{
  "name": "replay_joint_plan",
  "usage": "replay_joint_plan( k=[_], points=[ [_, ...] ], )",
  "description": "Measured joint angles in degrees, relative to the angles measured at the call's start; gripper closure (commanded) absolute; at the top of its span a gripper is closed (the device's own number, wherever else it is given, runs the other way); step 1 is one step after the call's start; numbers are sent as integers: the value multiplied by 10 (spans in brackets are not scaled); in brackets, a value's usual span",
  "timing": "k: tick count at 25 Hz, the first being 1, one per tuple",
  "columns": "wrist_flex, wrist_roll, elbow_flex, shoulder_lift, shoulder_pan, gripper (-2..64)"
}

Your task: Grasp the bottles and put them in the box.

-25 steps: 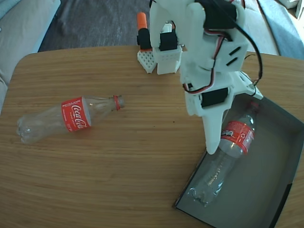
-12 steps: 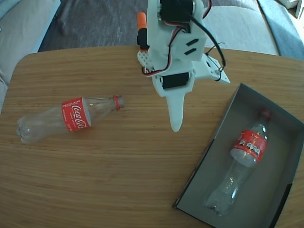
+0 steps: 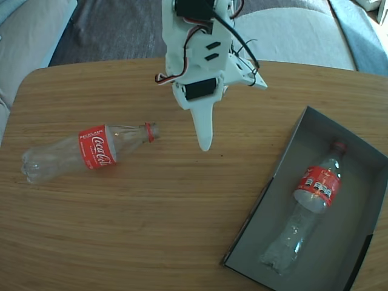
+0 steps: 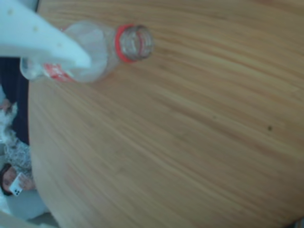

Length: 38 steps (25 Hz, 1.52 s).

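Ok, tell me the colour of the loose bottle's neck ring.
Red, clearest on the neck ring in the wrist view.

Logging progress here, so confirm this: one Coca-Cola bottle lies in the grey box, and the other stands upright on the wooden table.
Not quite. In the fixed view one Coca-Cola bottle lies in the grey box, but the other bottle lies on its side on the wooden table, not upright.
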Motion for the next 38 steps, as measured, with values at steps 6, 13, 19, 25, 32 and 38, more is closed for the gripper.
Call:
replay_joint_plan(
  k=[6,13,19,25,32,38],
  points=[
    [-15,-52,48,0,72,158],
    [-21,-56,67,0,135,158],
    [-44,-54,96,0,206,158],
    [-45,-53,112,0,252,158],
    [-54,11,140,0,226,158],
    [-101,21,163,0,213,158]
  ],
)
